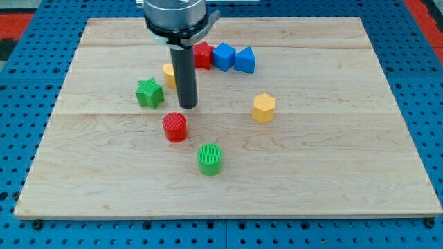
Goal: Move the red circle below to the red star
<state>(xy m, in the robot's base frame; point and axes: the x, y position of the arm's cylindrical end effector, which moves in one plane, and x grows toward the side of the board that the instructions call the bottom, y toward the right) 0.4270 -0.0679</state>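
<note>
The red circle (pixel 175 127) is a short red cylinder on the wooden board, left of centre. The red star (pixel 201 54) lies near the view's top, partly hidden behind the rod, touching a blue block (pixel 223 57) on its right. My tip (pixel 187 106) rests on the board just above and slightly right of the red circle, apart from it by a small gap. The red star is well above the tip.
A blue triangular block (pixel 244 60) sits right of the blue block. A yellow block (pixel 169 74) is half hidden behind the rod. A green star (pixel 149 93) lies left of the tip. A yellow hexagon (pixel 263 108) is at the right, a green circle (pixel 210 158) below.
</note>
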